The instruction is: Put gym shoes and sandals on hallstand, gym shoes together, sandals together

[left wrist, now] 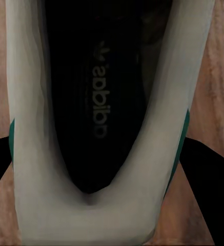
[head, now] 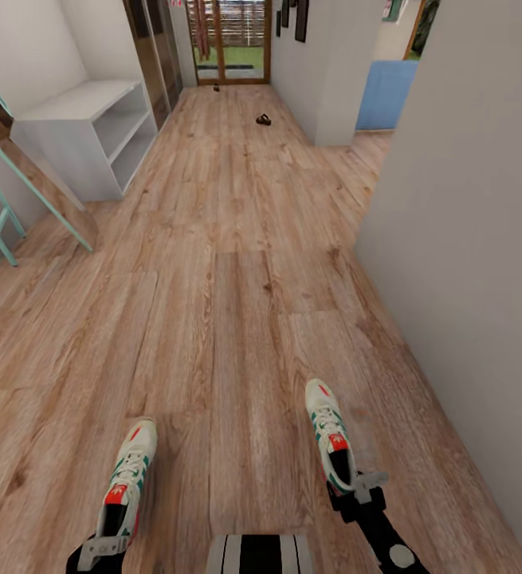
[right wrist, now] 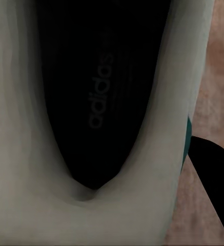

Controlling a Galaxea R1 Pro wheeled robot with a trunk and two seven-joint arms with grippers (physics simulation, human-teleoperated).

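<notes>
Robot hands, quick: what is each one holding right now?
Left gripper: shut on the left gym shoe, held at its heel.
Right gripper: shut on the right gym shoe, held at its heel.

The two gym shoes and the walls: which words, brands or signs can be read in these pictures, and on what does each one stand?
"adidas", with a faint trefoil logo: on the black insole of the left gym shoe, held by the left gripper.
"adidas": on the black insole of the right gym shoe, held by the right gripper.
Red-orange tongue patches and dark wall frames: too small or blurred to read.
</notes>
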